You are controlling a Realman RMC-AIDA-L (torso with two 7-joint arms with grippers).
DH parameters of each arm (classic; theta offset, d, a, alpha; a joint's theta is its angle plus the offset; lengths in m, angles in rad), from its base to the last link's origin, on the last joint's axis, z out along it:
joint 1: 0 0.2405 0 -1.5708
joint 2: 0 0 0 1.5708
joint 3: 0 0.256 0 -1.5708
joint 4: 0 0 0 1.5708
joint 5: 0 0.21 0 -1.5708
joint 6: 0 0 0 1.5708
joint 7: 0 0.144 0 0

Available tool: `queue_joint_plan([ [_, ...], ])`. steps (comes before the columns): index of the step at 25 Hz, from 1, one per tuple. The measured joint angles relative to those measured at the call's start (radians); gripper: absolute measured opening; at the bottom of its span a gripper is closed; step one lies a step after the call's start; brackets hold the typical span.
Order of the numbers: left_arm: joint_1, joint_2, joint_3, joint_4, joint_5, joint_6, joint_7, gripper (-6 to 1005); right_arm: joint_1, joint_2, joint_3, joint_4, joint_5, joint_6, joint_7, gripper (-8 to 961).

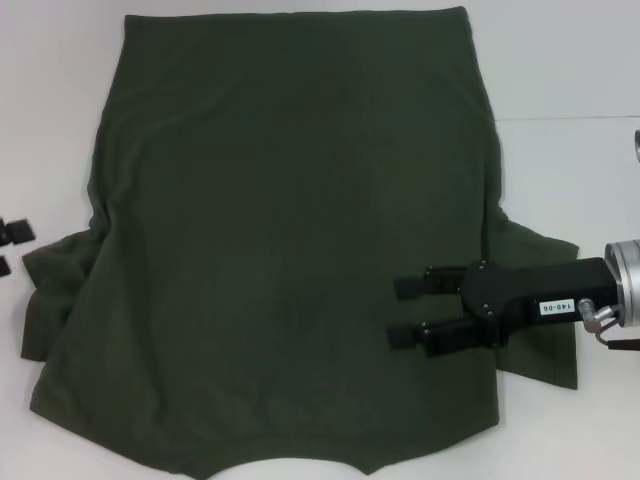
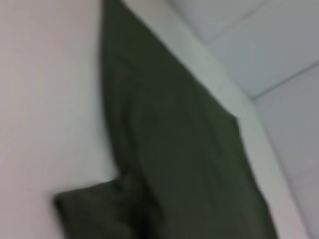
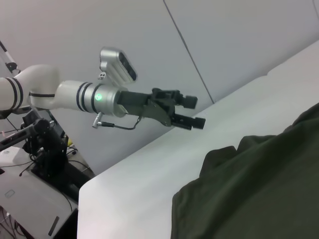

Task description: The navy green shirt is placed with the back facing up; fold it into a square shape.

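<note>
The navy green shirt [image 1: 270, 250] lies spread flat on the white table [image 1: 560, 60], its collar curve at the near edge and a sleeve sticking out on each side. My right gripper [image 1: 405, 313] is open over the shirt's right part, just inward of the right sleeve, with nothing between its fingers. My left gripper [image 1: 8, 248] shows only as black fingertips at the left edge, beside the left sleeve. The right wrist view shows the left gripper [image 3: 193, 111] open and empty above the table, apart from the shirt [image 3: 259, 189]. The left wrist view shows the shirt [image 2: 174, 159] and one sleeve.
White table surface surrounds the shirt on the left, right and far sides. The table's far edge [image 2: 234, 94] meets a white panelled wall. Dark equipment and cables [image 3: 40, 149] stand beyond the table's corner in the right wrist view.
</note>
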Motion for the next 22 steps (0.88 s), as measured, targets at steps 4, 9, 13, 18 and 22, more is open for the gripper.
queue_joint_plan([
  [4, 0.0, -0.005, 0.004, -0.015, 0.035, -0.051, -0.003, 874, 0.001, 0.0, 0.0, 0.0, -0.014, 0.003, -0.002, 942],
  [9, -0.008, -0.012, 0.02, -0.028, 0.08, -0.119, -0.004, 868, 0.001, 0.0, 0.0, 0.0, -0.018, 0.006, -0.002, 942],
  [13, -0.015, -0.014, 0.027, -0.049, 0.085, -0.156, 0.001, 864, 0.001, -0.001, 0.001, 0.0, -0.018, 0.009, -0.002, 942],
  [18, -0.023, -0.019, 0.065, -0.068, 0.086, -0.186, 0.005, 858, 0.001, -0.002, 0.001, 0.0, -0.018, 0.012, -0.001, 942],
  [22, -0.025, -0.031, 0.093, -0.07, 0.086, -0.206, 0.006, 853, 0.001, -0.002, 0.001, 0.0, -0.018, 0.012, -0.001, 942],
])
